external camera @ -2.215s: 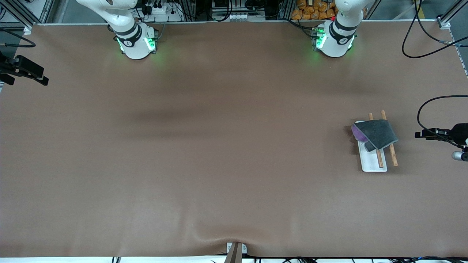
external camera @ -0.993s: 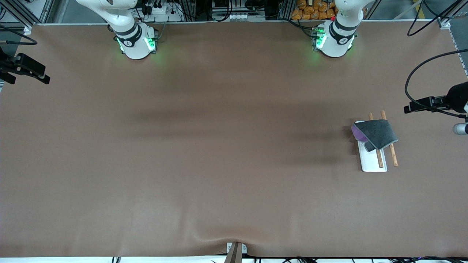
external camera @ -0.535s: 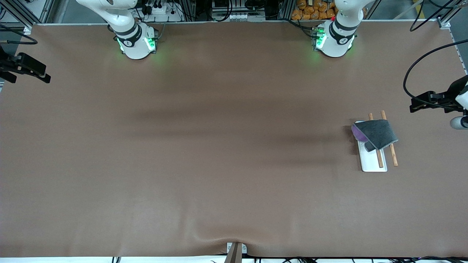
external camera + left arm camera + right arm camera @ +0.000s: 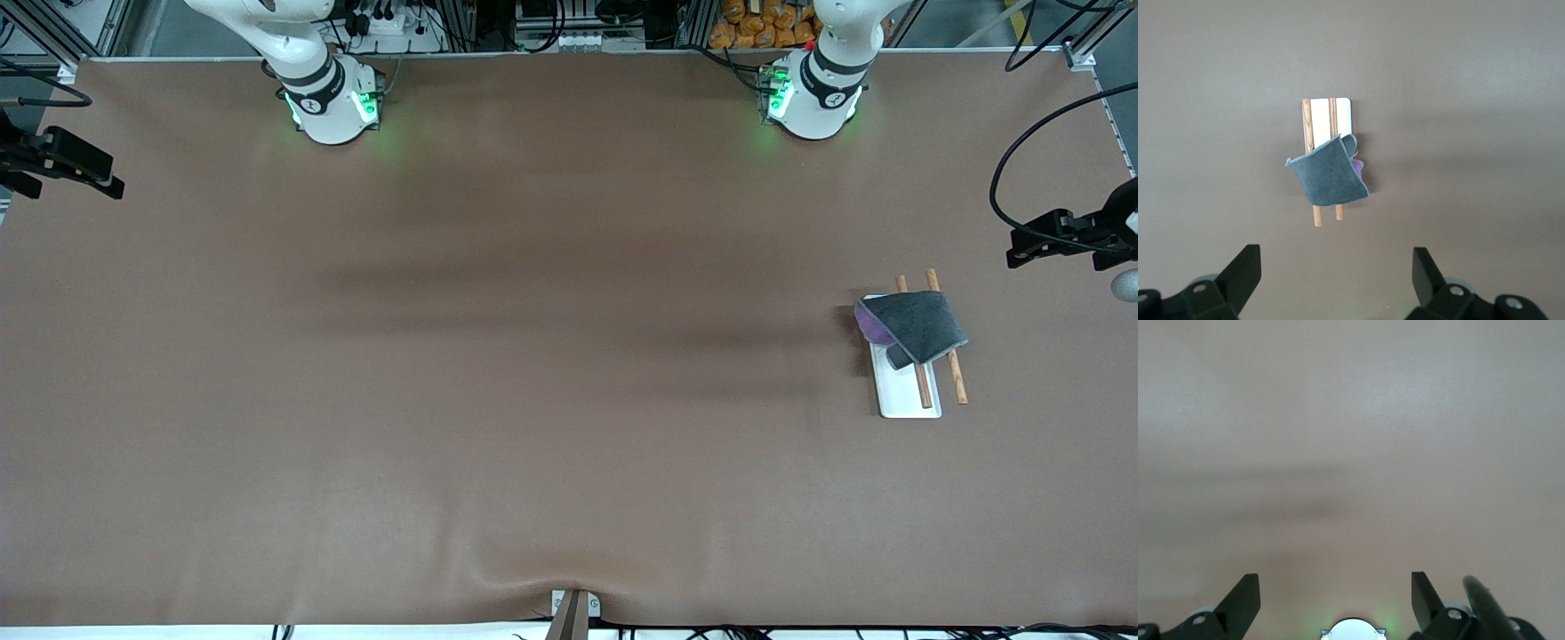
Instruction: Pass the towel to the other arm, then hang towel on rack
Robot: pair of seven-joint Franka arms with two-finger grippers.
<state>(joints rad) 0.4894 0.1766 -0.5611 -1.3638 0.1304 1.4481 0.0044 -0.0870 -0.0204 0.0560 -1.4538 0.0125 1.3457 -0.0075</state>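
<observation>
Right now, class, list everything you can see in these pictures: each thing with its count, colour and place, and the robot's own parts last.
towel: one, dark grey with purple underside, draped over the rack's rods, toward the left arm's end of the table.
rack: one, white base with two brown rods, under the towel.
table: one, brown cover.
left gripper: one, black, jaws open, raised at the table's edge beside the rack.
right gripper: one, black, jaws open, waiting at the right arm's end.

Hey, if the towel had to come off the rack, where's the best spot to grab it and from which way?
Probably the loose folded corner of the towel that hangs off the rods onto the rack base. Come straight down from above: the towel lies draped flat over both rods, so elsewhere open fingers would likely hit wood. The open left gripper hangs nearest.
</observation>
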